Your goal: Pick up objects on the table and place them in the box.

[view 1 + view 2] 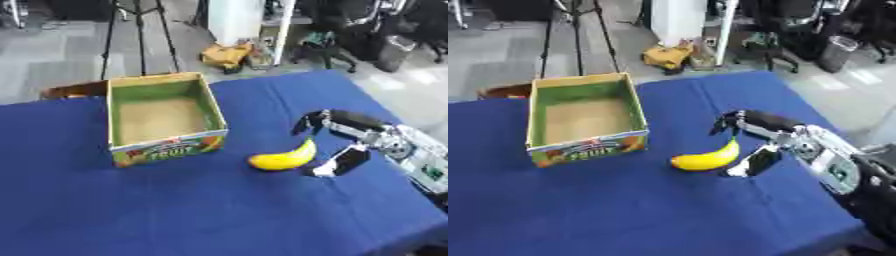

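Note:
A yellow banana lies on the blue tablecloth, right of the box. The cardboard fruit box stands open at the left middle, with a green inner wall and nothing showing inside. My right hand comes in from the right and is open just right of the banana. Its fingers spread above the banana's stem end, and its thumb reaches down toward the cloth beside the fruit. Neither visibly grips it. My left hand shows in neither view.
The blue-covered table ends close behind the box and at the right behind my arm. Beyond it are a tripod, a yellow object on the floor, chairs and a brown box edge.

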You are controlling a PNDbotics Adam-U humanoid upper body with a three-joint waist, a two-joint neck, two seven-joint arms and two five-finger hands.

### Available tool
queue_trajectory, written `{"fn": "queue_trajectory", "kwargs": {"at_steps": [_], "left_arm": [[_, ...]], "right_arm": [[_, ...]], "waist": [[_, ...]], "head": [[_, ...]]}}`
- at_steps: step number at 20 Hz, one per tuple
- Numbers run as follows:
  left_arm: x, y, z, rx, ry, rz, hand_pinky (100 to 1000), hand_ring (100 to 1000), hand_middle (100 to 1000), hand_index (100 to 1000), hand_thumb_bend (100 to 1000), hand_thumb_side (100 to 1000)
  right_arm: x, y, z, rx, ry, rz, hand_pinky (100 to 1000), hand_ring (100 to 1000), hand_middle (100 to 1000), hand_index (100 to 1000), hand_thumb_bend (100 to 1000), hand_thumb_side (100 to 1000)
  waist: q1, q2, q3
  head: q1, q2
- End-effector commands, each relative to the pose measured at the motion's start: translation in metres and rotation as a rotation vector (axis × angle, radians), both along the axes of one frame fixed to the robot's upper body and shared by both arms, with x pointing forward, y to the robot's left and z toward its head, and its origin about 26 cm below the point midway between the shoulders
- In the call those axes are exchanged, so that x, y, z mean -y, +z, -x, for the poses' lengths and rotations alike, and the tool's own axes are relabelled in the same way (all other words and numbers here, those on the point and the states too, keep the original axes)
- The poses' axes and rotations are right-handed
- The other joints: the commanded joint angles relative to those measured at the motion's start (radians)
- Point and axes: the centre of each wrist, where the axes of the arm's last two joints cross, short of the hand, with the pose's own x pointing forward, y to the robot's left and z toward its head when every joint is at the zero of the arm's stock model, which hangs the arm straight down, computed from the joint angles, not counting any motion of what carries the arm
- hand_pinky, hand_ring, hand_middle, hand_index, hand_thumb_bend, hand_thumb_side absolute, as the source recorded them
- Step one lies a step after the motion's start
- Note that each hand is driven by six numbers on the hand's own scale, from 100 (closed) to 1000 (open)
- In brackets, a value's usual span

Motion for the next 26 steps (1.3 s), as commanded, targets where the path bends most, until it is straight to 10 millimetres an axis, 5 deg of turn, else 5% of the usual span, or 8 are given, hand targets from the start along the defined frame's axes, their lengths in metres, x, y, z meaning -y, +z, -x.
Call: {"fn": "queue_trajectory", "kwargs": {"at_steps": [1, 26], "left_arm": [[0.0, 0.01, -0.001, 0.033, -0.013, -0.012, 472, 621, 520, 409, 839, 526], [0.003, 0.014, -0.002, 0.045, -0.029, -0.003, 472, 621, 520, 406, 841, 526]], "right_arm": [[0.003, 0.007, -0.001, 0.018, -0.003, 0.053, 699, 815, 779, 801, 507, 342], [0.003, -0.015, -0.003, -0.04, -0.012, 0.131, 720, 822, 787, 769, 481, 338]], "waist": [[-0.001, -0.011, 0.004], [0.006, 0.013, 0.042]], "head": [[-0.011, -0.012], [-0.05, -0.023]]}}
